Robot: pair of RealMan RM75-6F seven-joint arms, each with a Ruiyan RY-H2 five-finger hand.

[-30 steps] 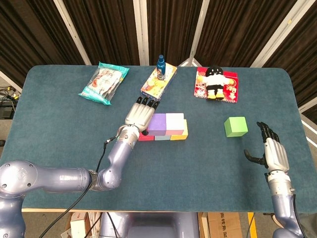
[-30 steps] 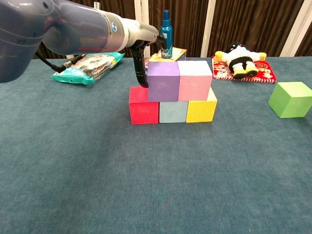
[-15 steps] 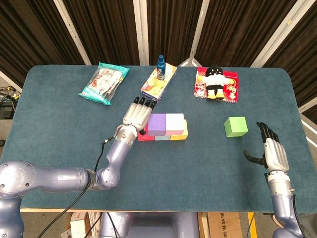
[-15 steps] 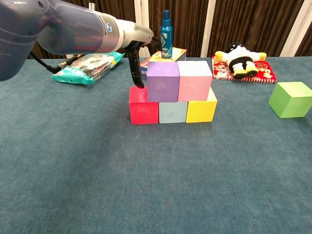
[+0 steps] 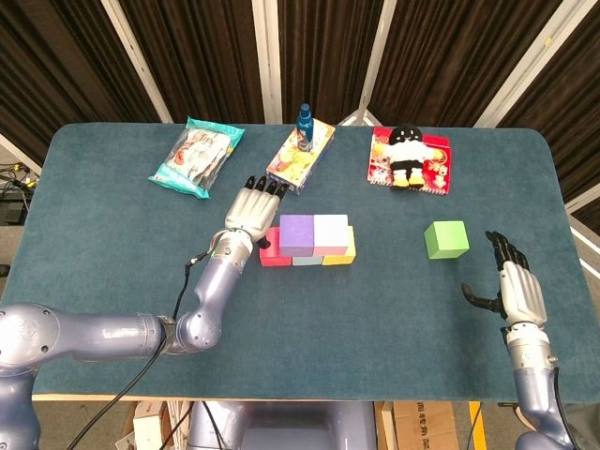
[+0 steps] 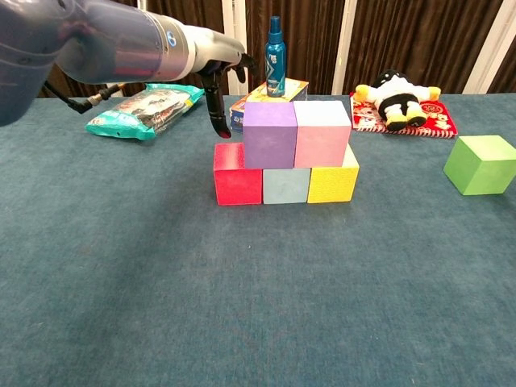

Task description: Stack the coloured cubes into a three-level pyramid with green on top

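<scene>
Two levels built; green cube [image 5: 446,239] sits nr bench right edge. Left hand [image 5: 250,214] and right hand [image 5: 509,285] both released, empty. Next: right hand grasps green, tops stack.

Matt teal cloth-covered table [image 6: 121,306], felt-like, slightly rough nap. Red cube [image 6: 238,175], grey-blue cube [image 6: 286,185] and yellow cube [image 6: 332,184] look grainy, foam-like and matt; purple cube [image 6: 269,134], pink cube [image 6: 322,133] and lone green cube [image 6: 481,164] the same. Glossy crinkled plastic snack bag [image 5: 197,156]. Shiny blue plastic bottle [image 6: 276,58]. Fuzzy black-and-white plush toy [image 6: 395,96]. Smooth, satin silver-grey left arm shell [image 6: 89,44].
</scene>
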